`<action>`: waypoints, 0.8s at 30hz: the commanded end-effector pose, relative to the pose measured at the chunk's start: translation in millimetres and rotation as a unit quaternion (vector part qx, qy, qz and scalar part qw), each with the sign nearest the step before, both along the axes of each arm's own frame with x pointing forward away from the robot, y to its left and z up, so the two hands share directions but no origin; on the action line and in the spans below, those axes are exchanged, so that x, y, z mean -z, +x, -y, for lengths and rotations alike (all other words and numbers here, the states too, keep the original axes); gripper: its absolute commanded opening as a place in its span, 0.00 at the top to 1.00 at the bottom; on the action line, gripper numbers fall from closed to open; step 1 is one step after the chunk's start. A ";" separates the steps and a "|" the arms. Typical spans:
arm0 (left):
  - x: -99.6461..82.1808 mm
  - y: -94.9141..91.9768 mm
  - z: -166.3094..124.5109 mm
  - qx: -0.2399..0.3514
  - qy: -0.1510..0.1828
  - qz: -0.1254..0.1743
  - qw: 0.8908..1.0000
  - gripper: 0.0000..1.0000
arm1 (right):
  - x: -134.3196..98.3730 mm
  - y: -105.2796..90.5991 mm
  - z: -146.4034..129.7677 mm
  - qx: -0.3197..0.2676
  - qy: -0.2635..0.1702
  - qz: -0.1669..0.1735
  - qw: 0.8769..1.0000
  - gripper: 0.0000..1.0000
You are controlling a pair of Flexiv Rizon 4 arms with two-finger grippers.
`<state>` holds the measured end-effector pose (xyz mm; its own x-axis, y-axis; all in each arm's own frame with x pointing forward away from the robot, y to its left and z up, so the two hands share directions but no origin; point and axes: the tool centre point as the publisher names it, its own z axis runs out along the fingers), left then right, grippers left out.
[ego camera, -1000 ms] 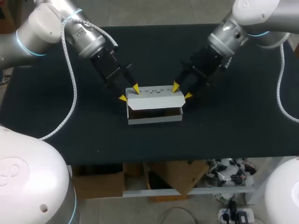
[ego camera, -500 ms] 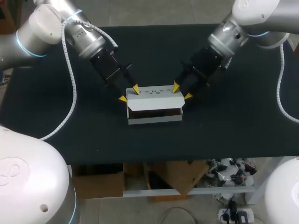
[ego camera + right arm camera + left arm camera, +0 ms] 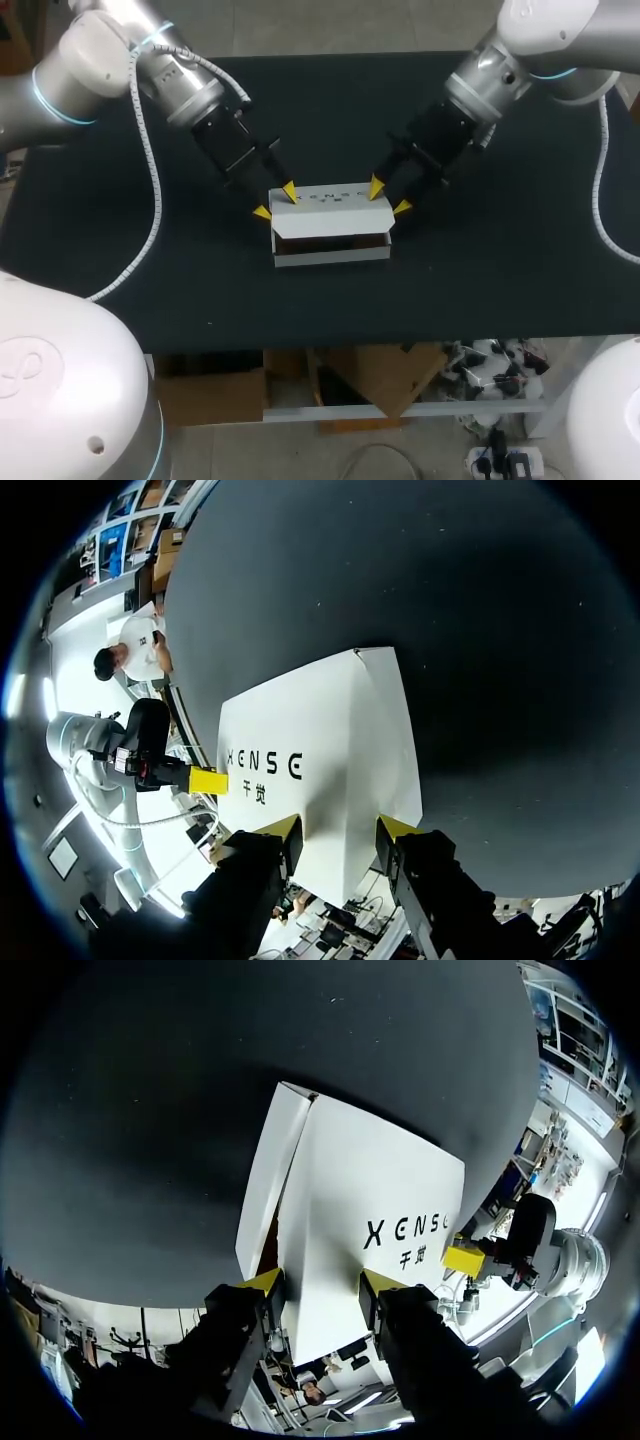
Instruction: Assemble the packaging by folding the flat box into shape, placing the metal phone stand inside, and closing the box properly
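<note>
Black table top point(image 3: 480, 270), matte and rectangular, long edges running across the head view. Surface uniform in colour, with fine pale specks noted in both wrist views. Found resting directly on it: one white box point(image 3: 330, 240), roughly central, well apart from every edge. Base flat on the surface, long sides parallel to the near edge. Lid tilted over the opening and not fully down, leaving a dark gap along the near face. Contents not discernible through the gap. Dark print on the lid's top face.

Left gripper point(image 3: 276, 200) and right gripper point(image 3: 390, 196) block the box's point(image 3: 330, 222) rear corners; front free.
</note>
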<state>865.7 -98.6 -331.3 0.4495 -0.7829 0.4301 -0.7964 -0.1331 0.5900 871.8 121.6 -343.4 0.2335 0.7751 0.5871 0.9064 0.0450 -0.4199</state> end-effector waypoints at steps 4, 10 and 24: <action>-0.9 -2.1 0.9 -0.002 0.002 0.003 1.000 0.52 | -0.7 -1.8 -0.9 -0.001 0.002 0.003 1.000 0.50; -1.5 -1.3 0.9 -0.003 0.002 0.005 1.000 0.52 | -0.4 -2.3 0.5 -0.002 0.001 0.005 1.000 0.50; -7.9 2.1 3.8 0.000 0.002 0.007 1.000 0.52 | -7.2 2.5 -3.9 -0.002 0.003 0.005 1.000 0.51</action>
<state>867.6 -100.1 -326.7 0.4448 -0.7816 0.4373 -0.8043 -0.1337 0.5790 873.2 123.0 -338.4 0.2245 0.7718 0.5949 0.9118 0.0489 -0.4076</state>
